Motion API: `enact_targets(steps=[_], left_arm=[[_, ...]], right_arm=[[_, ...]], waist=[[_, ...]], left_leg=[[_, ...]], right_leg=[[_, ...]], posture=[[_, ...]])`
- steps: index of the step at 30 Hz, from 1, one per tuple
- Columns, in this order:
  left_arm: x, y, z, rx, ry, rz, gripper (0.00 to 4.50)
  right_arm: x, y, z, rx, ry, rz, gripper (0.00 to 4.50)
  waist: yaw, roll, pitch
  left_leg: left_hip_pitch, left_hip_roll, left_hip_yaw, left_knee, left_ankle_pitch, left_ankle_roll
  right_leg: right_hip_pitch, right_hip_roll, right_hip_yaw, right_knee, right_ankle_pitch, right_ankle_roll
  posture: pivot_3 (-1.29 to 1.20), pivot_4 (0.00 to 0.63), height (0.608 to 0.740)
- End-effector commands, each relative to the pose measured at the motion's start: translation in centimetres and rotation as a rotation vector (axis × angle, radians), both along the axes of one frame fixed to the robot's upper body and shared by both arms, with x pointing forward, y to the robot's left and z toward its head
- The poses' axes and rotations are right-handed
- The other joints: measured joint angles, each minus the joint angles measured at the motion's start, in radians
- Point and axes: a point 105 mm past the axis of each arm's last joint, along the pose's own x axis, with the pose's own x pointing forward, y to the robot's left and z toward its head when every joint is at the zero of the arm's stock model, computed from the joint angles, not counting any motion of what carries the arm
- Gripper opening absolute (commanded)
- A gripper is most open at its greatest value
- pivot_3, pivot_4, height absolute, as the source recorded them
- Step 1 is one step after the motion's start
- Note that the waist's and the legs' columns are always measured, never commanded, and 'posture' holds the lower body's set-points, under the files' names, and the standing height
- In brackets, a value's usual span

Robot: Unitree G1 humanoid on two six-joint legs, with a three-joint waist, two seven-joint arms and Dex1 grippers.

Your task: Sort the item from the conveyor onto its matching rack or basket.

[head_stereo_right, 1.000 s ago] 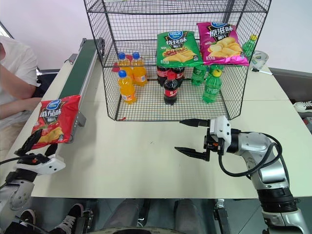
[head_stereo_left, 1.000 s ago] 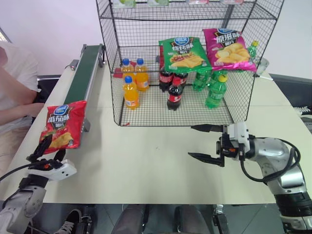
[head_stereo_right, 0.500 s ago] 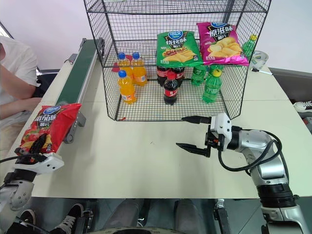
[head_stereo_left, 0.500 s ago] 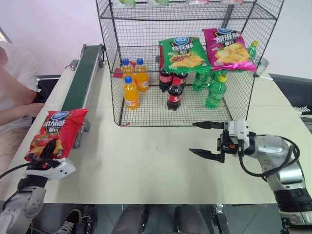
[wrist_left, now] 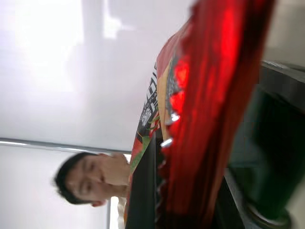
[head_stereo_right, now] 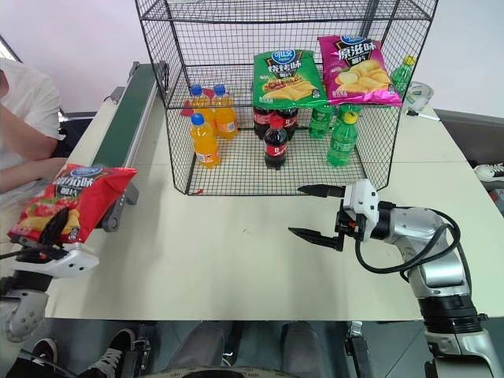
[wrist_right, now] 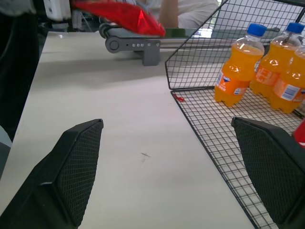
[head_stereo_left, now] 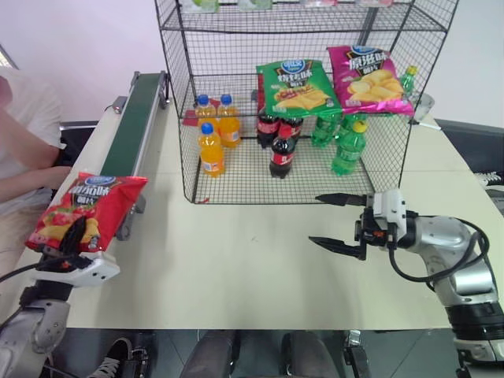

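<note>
Meanwhile the left tool (head_stereo_left: 72, 240) grips the red crisp bag (head_stereo_left: 87, 211) raised beside the conveyor (head_stereo_left: 135, 118); the right tool (head_stereo_left: 340, 223) hovers wide.

Lit brightly and evenly from above, casting only soft shadows on the table (head_stereo_left: 260, 260). Glaring on the red bag (wrist_left: 209, 95), blurring it up close. Blowing out the pale wall (wrist_left: 57, 57). Bowing slightly at the rack (head_stereo_left: 283, 102) edges.

Beige table (head_stereo_left: 252, 268) underneath it all. Green chip bag (head_stereo_left: 295, 87) and magenta chip bag (head_stereo_left: 368, 79) propped up side by side, with orange soda bottles (head_stereo_left: 214, 134), cola bottles (head_stereo_left: 279, 142) and green soda bottles (head_stereo_left: 342, 142) below them. Person in a white shirt (head_stereo_left: 24, 134) sitting on the left
</note>
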Motion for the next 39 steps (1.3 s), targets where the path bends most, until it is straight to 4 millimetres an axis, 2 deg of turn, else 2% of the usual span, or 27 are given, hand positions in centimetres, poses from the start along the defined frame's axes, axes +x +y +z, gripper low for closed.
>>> enact_targets(steps=[1, 3, 6, 9, 12, 17, 20, 25, 29, 32, 34, 39], left_arm=[[-0.3, -1.1, 4.8, 0.016, -0.111, -0.044, 0.02], [-0.4, -2.2, 6.0, 0.017, -0.126, -0.090, 0.02], [-0.1, -5.4, 7.8, 0.003, -0.155, -0.224, 0.02], [0.3, -7.7, 8.5, -0.018, -0.166, -0.313, 0.02], [1.5, -10.3, 9.2, -0.052, -0.192, -0.394, 0.02], [4.2, -13.7, 9.8, -0.106, -0.229, -0.485, 0.02], [5.4, -14.4, 10.1, -0.120, -0.243, -0.489, 0.02], [8.9, -16.2, 11.0, -0.119, -0.301, -0.469, 0.02], [11.9, -17.0, 11.6, -0.158, -0.355, -0.415, 0.02], [13.9, -17.7, 11.2, -0.138, -0.358, -0.358, 0.02], [15.0, -17.6, 11.0, -0.189, -0.358, -0.322, 0.02], [17.2, -18.6, 12.4, -0.228, -0.415, -0.305, 0.02]], right_arm=[[0.4, -1.5, 2.6, 0.046, -0.054, -0.057, 4.50], [0.6, -2.1, 3.2, 0.065, -0.061, -0.090, 4.50], [0.9, -3.6, 4.8, 0.134, -0.072, -0.165, 4.50], [0.9, -4.6, 5.8, 0.192, -0.079, -0.210, 4.50], [0.3, -5.0, 5.9, 0.202, -0.098, -0.244, 4.50], [0.3, -4.7, 6.5, 0.253, -0.154, -0.313, 4.50], [0.3, -4.3, 6.7, 0.277, -0.180, -0.337, 4.50], [0.0, -2.3, 7.1, 0.343, -0.250, -0.377, 4.50], [0.0, 0.6, 6.8, 0.344, -0.295, -0.360, 4.50], [0.2, 1.8, 6.8, 0.359, -0.310, -0.355, 4.50], [0.4, 2.3, 6.6, 0.352, -0.311, -0.351, 4.50], [0.9, 2.6, 6.3, 0.350, -0.291, -0.341, 4.50]], waist=[[0.000, 0.000, 0.000], [0.000, 0.000, 0.000], [0.001, 0.001, 0.000], [0.000, 0.001, 0.000], [0.003, 0.001, 0.000], [-0.001, 0.002, 0.000], [-0.004, 0.002, 0.000], [0.000, 0.002, 0.000], [0.000, 0.001, 0.000], [-0.001, 0.001, 0.000], [-0.003, 0.001, 0.000], [-0.002, 0.000, 0.001]], left_leg=[[0.000, 0.000, 0.000, 0.000, 0.000, 0.000], [-0.001, 0.000, 0.000, 0.001, 0.000, 0.000], [-0.001, 0.000, 0.000, 0.001, 0.000, 0.000], [-0.001, 0.000, 0.000, 0.002, 0.000, 0.000], [-0.001, 0.000, 0.000, 0.002, 0.000, 0.000], [-0.001, 0.000, 0.000, 0.003, 0.000, 0.000], [-0.001, 0.001, 0.000, 0.004, 0.000, 0.000], [-0.001, 0.001, -0.001, 0.004, 0.001, -0.001], [-0.001, 0.000, -0.001, 0.006, 0.001, -0.001], [-0.001, 0.000, -0.001, 0.006, 0.002, -0.003], [-0.001, -0.001, -0.001, 0.006, 0.004, -0.006], [-0.002, -0.001, -0.001, 0.007, 0.005, -0.007]], right_leg=[[0.000, 0.000, 0.000, 0.000, 0.000, 0.000], [0.000, 0.000, 0.000, 0.000, 0.000, 0.000], [0.000, 0.000, 0.000, 0.000, 0.000, 0.000], [0.001, 0.000, 0.000, 0.000, 0.000, 0.000], [0.002, 0.000, 0.000, -0.001, 0.000, 0.000], [0.006, 0.001, 0.000, 0.001, 0.000, 0.000], [0.006, 0.003, 0.000, 0.001, 0.000, 0.000], [0.005, 0.005, -0.001, 0.002, 0.000, 0.000], [0.006, 0.004, 0.000, 0.002, 0.001, 0.001], [0.006, 0.005, -0.001, 0.003, 0.001, 0.001], [0.006, 0.005, -0.001, 0.003, 0.001, 0.001], [0.004, 0.005, -0.001, 0.005, 0.001, 0.001]], posture=[[0.00, 0.150, 0.740], [0.00, 0.150, 0.740], [0.00, 0.150, 0.740], [0.00, 0.150, 0.740], [0.00, 0.150, 0.740], [0.00, 0.150, 0.740], [0.00, 0.150, 0.740], [0.00, 0.150, 0.740], [0.00, 0.150, 0.740], [0.00, 0.150, 0.740], [0.00, 0.150, 0.740], [0.00, 0.150, 0.740]])
